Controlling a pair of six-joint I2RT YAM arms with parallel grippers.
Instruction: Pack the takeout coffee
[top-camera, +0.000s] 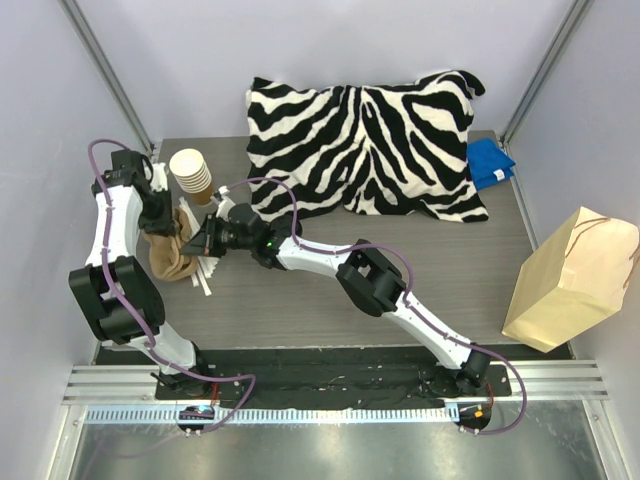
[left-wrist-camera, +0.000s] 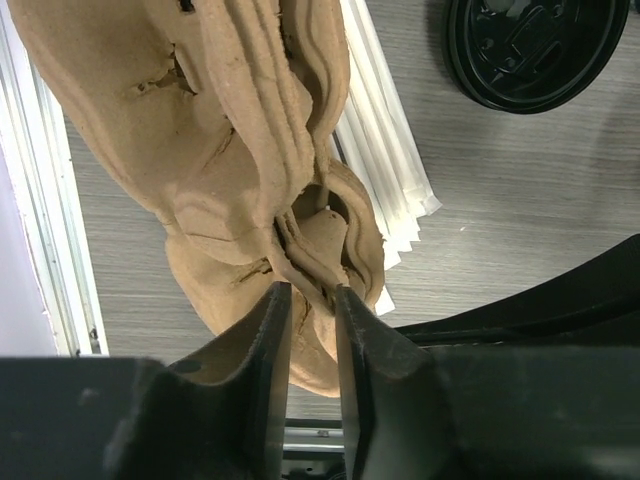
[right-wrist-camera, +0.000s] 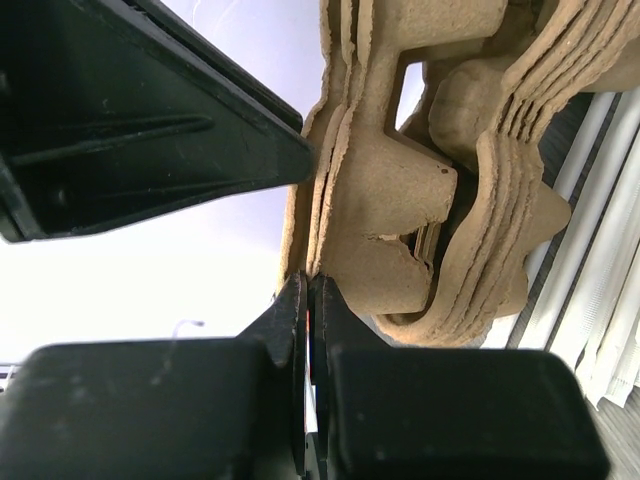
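Note:
The takeout coffee is out of view. Both grippers hold a stack of brown moulded-pulp cup carriers (top-camera: 172, 258) at the table's left. My left gripper (left-wrist-camera: 310, 300) has its jaws closed narrowly on a ridge of the stack (left-wrist-camera: 230, 150), which fills the gap at the fingertips. My right gripper (right-wrist-camera: 306, 285) is shut on the thin edge of the outermost carrier (right-wrist-camera: 385, 190), peeling it from the other layers (right-wrist-camera: 510, 190). In the top view the right gripper (top-camera: 205, 240) meets the stack from the right, and the left gripper (top-camera: 172, 232) comes from above.
A stack of unlidded brown cups (top-camera: 190, 170) stands behind the carriers. A loose black lid (left-wrist-camera: 535, 50) and white wrapped straws (left-wrist-camera: 385, 150) lie beside them. A zebra pillow (top-camera: 365, 135) and blue cloth (top-camera: 490, 162) sit at the back. A paper bag (top-camera: 575, 280) stands far right.

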